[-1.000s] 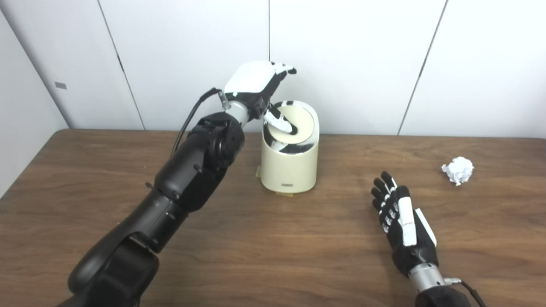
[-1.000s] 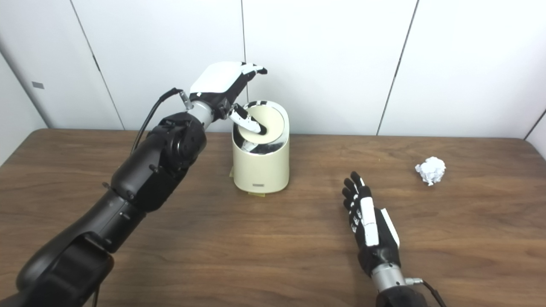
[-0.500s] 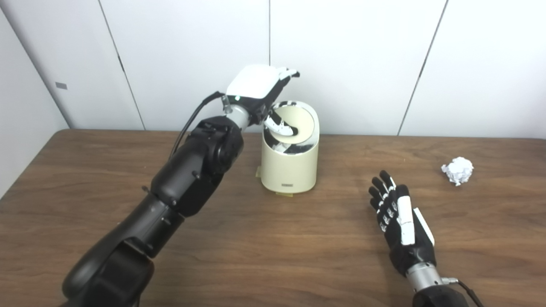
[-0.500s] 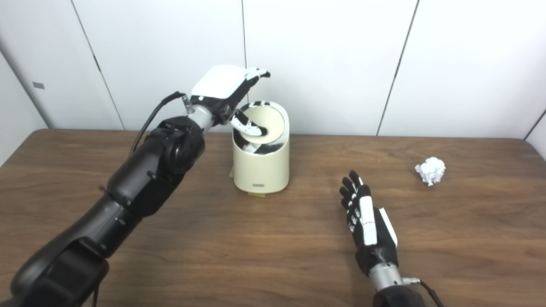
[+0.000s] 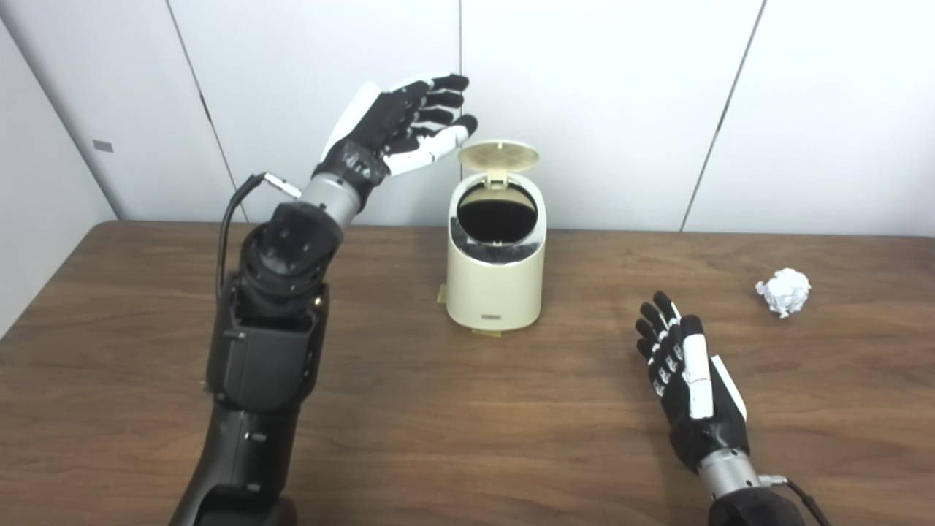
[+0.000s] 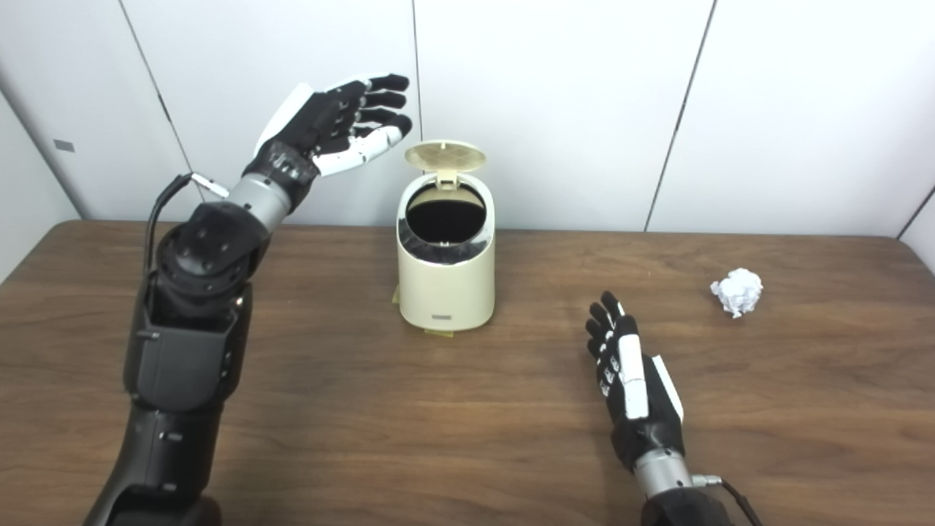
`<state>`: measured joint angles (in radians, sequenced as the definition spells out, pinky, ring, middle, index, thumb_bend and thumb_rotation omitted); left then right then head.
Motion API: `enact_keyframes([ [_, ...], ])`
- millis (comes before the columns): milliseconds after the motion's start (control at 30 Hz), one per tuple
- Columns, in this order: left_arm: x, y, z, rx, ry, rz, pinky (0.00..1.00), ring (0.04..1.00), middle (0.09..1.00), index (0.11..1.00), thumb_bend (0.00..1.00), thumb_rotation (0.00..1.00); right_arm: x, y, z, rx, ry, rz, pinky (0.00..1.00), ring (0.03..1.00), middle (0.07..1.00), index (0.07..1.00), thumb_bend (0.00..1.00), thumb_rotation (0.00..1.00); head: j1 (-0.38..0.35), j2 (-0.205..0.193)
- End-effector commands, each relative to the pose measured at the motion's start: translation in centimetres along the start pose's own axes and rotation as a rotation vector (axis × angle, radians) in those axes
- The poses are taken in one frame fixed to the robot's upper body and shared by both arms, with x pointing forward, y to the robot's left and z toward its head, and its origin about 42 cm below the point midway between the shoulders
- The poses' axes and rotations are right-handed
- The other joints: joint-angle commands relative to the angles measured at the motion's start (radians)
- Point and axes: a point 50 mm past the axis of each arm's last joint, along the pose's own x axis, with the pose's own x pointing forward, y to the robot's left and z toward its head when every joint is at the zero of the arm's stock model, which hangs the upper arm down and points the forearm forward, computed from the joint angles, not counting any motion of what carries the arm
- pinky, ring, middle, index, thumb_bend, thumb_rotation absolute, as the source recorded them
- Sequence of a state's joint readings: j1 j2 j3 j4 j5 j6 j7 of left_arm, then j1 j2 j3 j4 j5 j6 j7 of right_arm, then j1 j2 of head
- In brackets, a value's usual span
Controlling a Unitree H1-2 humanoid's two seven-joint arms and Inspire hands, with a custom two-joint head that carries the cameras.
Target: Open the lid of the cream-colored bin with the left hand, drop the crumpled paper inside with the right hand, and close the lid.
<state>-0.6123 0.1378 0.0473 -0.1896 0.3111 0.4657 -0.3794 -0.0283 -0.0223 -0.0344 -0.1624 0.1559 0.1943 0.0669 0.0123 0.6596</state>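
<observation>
Bright, even overhead light is seen; soft shadows are cast on the counter (image 5: pixel 453 409). Slight softness overall, no glare, pics sharp enough w/ mild edge distortion.

The left arm rises steeply from the bottom edge, its dark forearm nearly upright, then bends at the wrist so that the left hand (image 5: pixel 398 128) is raised high, palm turned toward the camera, fingers (image 5: pixel 438 91) stretched out to the right and spread, thumb below them, holding nothing. The right arm enters at the lower right corner; the right hand (image 5: pixel 690 383) lies low, fingers extended forward and slightly apart, empty.
</observation>
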Motion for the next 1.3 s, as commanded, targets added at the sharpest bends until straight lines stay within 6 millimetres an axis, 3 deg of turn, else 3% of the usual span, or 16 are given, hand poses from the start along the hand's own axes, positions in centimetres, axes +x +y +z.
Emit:
enact_keyframes([
  [0,-1.3,1.2,0.2,-0.006,-0.025,0.063,0.76,0.814,0.837,0.877,0.36,0.37,0.9,-0.3,1.9,-0.027,-0.078,0.023,1.0,0.993,0.991,0.999,0.64,1.0,0.001,0.0],
  [200,-6.2,1.0,-2.9,-0.08,0.032,0.132,0.8,0.835,0.855,0.899,0.32,0.46,1.4,-1.0,2.5,-0.061,-0.097,0.005,0.98,0.974,0.973,0.965,0.64,0.97,0.001,0.0],
  [333,-8.8,-0.1,-4.6,-0.164,0.065,0.184,0.8,0.828,0.852,0.89,0.29,0.44,1.8,-1.2,3.3,-0.129,-0.112,-0.002,0.96,0.969,0.969,0.963,0.65,0.88,-0.006,0.005],
  [433,-10.9,-1.5,-6.2,-0.171,0.089,0.196,0.81,0.848,0.874,0.908,0.29,0.56,2.3,-1.5,4.6,-0.21,-0.138,-0.017,0.89,0.935,0.959,0.978,0.64,0.8,-0.012,0.011],
  [467,-11.7,-2.2,-6.9,-0.191,0.099,0.202,0.82,0.87,0.89,0.922,0.35,0.56,2.7,-1.7,5.1,-0.211,-0.149,-0.021,0.87,0.924,0.955,0.966,0.65,0.69,-0.013,0.011],
  [567,-13.3,-3.8,-8.5,-0.254,0.119,0.217,0.84,0.897,0.907,0.929,0.43,0.46,3.9,-2.6,6.7,-0.277,-0.177,-0.048,0.87,0.933,0.948,0.945,0.7,0.57,-0.023,0.011],
  [733,-14.8,-5.8,-9.9,-0.4,0.154,0.257,0.94,0.932,0.941,0.975,0.51,0.45,5.5,-5.3,9.4,-0.504,-0.204,-0.12,0.95,0.951,0.936,0.928,0.79,0.45,-0.031,0.013],
  [867,-15.3,-6.6,-10.6,-0.441,0.172,0.275,0.95,0.953,0.964,0.998,0.53,0.5,6.8,-7.8,10.7,-0.61,-0.202,-0.163,0.92,0.949,0.934,0.915,0.83,0.37,-0.031,0.013],
  [1033,-15.6,-6.6,-11.3,-0.428,0.197,0.287,0.99,0.991,0.975,1.0,0.53,0.54,7.8,-11.2,13.5,-0.834,-0.252,-0.232,0.89,0.897,0.894,0.903,0.85,0.21,-0.085,0.012],
  [1167,-15.8,-6.2,-11.6,-0.432,0.196,0.28,1.0,1.0,0.989,1.0,0.51,0.54,8.0,-12.1,15.4,-0.977,-0.26,-0.277,0.86,0.9,0.897,0.859,0.86,0.17,-0.119,0.012],
  [1267,-16.0,-5.8,-11.9,-0.43,0.194,0.274,1.0,1.0,0.992,1.0,0.51,0.52,8.5,-12.9,16.5,-1.041,-0.204,-0.329,0.79,0.882,0.892,0.863,0.87,0.12,-0.181,0.009],
])
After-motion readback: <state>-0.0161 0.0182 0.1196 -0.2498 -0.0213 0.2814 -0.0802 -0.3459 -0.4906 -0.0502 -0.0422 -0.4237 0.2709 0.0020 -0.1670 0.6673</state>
